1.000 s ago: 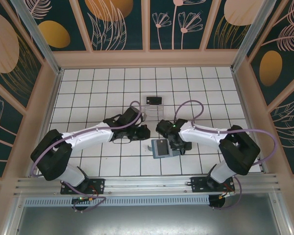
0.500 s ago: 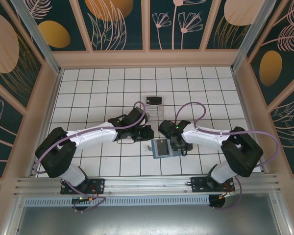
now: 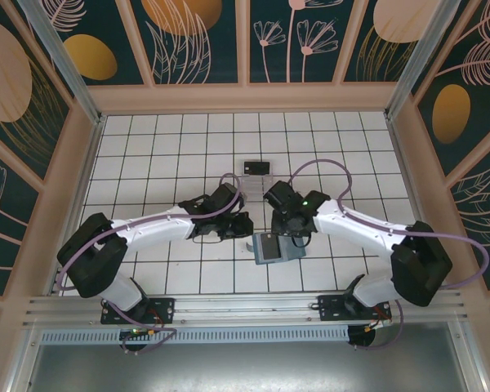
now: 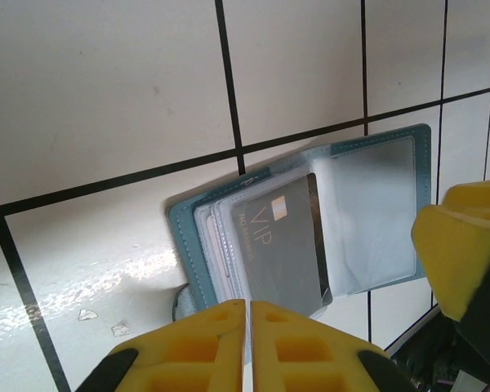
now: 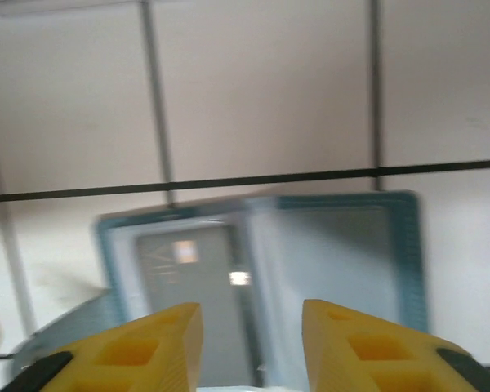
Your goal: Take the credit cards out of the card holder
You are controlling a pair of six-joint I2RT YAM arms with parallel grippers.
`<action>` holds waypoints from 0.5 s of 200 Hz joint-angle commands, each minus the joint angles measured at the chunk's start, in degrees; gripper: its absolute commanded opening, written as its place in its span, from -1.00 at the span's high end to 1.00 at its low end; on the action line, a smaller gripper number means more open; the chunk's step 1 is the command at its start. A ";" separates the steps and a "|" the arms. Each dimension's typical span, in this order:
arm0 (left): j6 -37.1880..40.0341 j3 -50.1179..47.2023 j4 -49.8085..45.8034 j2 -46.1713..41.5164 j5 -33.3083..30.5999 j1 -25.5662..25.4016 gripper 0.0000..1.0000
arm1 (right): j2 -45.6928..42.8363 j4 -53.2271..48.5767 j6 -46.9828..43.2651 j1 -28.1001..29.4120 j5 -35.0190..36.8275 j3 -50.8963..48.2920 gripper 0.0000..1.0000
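Note:
The card holder [image 3: 269, 247] lies open on the white tiles, a teal wallet with clear sleeves. A grey credit card [image 4: 282, 245] marked VIP sits in its left sleeve, blurred in the right wrist view as the same grey card [image 5: 188, 304] inside the card holder [image 5: 335, 245]. My left gripper [image 4: 247, 309] is shut, its yellow tips over the near edge of the card holder [image 4: 188, 253]; I cannot tell whether they pinch a sleeve. My right gripper [image 5: 251, 343] hangs open just above the wallet's middle, nothing between its fingers. From above, the left gripper [image 3: 243, 226] and right gripper [image 3: 291, 234] flank the wallet.
A clear plastic tray [image 3: 257, 189] stands just beyond the wallet, with a dark card [image 3: 256, 168] at its far end. The right gripper's yellow finger [image 4: 465, 245] shows close on the right of the left wrist view. Wooden walls ring the tiled floor [image 3: 163, 155].
The right arm has swung toward the far side, so its gripper now comes at the wallet from above, jaws slightly narrower. The left gripper stays shut at the wallet's left edge.

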 commanded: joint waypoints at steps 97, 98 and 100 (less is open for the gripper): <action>-1.03 8.51 -1.12 6.91 0.58 -5.34 0.78 | -4.57 24.63 -7.19 -14.87 -32.04 -20.84 0.49; -1.03 8.52 -1.12 7.02 0.58 -5.34 0.78 | -4.59 24.66 -7.24 -14.89 -32.08 -20.87 0.49; -1.10 8.63 -1.12 7.21 0.52 -5.35 0.78 | -4.64 24.74 -7.35 -14.90 -32.17 -20.93 0.49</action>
